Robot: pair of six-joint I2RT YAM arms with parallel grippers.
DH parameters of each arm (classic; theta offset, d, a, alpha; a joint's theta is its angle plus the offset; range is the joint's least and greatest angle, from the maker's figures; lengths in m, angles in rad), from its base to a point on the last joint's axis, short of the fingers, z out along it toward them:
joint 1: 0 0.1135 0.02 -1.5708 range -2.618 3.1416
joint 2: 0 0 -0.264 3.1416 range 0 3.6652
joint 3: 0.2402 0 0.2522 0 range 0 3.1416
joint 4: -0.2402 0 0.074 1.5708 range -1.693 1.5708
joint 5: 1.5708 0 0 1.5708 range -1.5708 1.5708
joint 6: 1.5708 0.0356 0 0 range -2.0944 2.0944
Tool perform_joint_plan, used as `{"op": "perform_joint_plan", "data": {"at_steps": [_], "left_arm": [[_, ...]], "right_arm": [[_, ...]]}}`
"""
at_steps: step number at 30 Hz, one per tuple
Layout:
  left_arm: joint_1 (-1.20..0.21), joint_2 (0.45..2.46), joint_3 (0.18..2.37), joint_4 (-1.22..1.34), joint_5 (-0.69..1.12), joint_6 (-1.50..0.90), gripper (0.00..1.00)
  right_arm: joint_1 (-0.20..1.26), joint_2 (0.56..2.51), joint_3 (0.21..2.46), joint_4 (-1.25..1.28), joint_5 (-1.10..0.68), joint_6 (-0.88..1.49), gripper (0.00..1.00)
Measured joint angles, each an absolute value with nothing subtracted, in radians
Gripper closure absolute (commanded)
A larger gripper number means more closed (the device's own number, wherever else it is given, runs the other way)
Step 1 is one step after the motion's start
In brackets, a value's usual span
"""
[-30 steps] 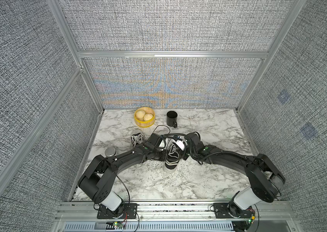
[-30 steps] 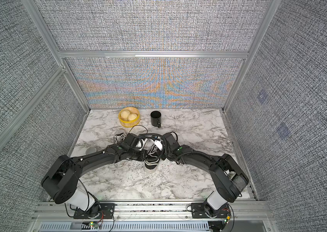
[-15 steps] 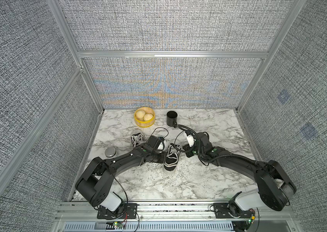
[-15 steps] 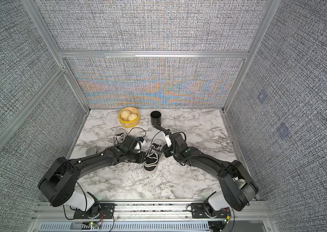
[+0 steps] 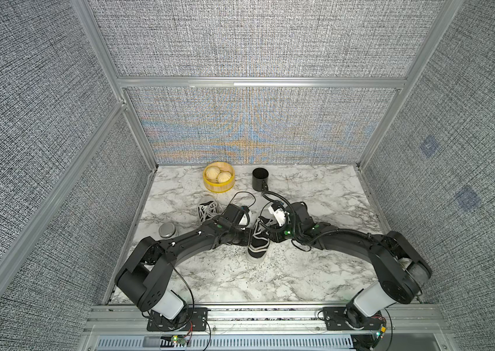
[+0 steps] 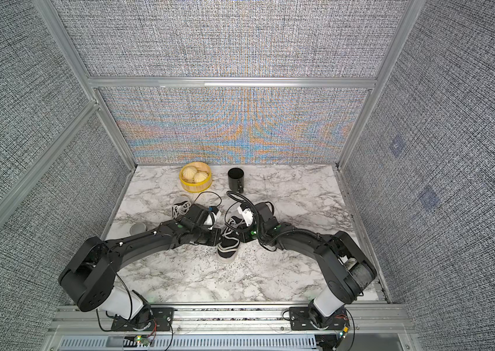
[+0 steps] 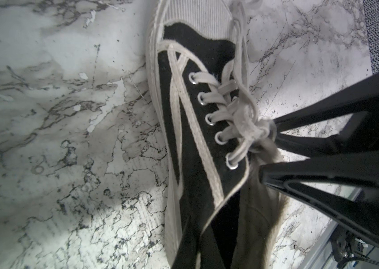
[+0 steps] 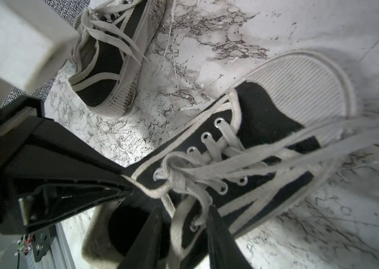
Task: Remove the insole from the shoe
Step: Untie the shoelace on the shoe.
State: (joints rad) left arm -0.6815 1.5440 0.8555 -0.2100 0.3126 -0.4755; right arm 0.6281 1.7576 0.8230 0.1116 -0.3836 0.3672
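— Where's the shoe point(image 5: 257, 243)?
— Mid-table, toe toward the bases. The left gripper point(image 7: 268, 154) pinches its collar; the right gripper point(image 8: 184, 209) stands parted over the laces point(image 8: 197, 172).
— Insole?
— Can't see it (dark inside). That white tag point(image 5: 279, 215): print too small.

No legible txt anywhere. White tag point(image 5: 279, 213) point(image 6: 247, 216) just above the shoe point(image 5: 257, 246), seen in both top views: print too small to read. Shoe canvas, laces & toe cap in the wrist views: no brand or size mark readable. Dark marks on the ribbed sole rim of the 2nd shoe point(image 8: 104, 76): blurred, can't tell if lettering.
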Motion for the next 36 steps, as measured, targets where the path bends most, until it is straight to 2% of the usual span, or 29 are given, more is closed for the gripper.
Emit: {"op": "perform_joint_plan", "data": {"at_steps": [3, 7, 10, 12, 17, 20, 30, 36], "left_arm": [[-0.682, 1.546, 0.856, -0.212, 0.312, -0.475, 1.00], [-0.682, 1.546, 0.856, -0.212, 0.312, -0.475, 1.00], [-0.682, 1.546, 0.856, -0.212, 0.312, -0.474, 1.00], [-0.682, 1.546, 0.856, -0.212, 0.311, -0.473, 1.00], [-0.682, 1.546, 0.856, -0.212, 0.310, -0.472, 1.00], [-0.682, 1.546, 0.856, -0.212, 0.308, -0.472, 1.00], [-0.680, 1.519, 0.844, -0.200, 0.258, -0.609, 1.00], [-0.683, 1.507, 0.817, -0.176, 0.239, -0.726, 1.00]], "right_arm": [[0.626, 1.773, 0.824, 0.136, -0.390, 0.392, 0.74], [0.622, 1.773, 0.824, 0.175, -0.404, 0.413, 0.65], [0.622, 1.773, 0.824, 0.188, -0.407, 0.421, 0.64], [0.622, 1.771, 0.824, 0.192, -0.408, 0.424, 0.68], [0.617, 1.777, 0.818, 0.216, -0.406, 0.445, 0.90], [0.616, 1.771, 0.809, 0.221, -0.399, 0.462, 1.00], [0.578, 1.559, 0.653, 0.249, -0.295, 0.548, 1.00], [0.611, 1.526, 0.588, 0.262, -0.213, 0.672, 1.00]]}}
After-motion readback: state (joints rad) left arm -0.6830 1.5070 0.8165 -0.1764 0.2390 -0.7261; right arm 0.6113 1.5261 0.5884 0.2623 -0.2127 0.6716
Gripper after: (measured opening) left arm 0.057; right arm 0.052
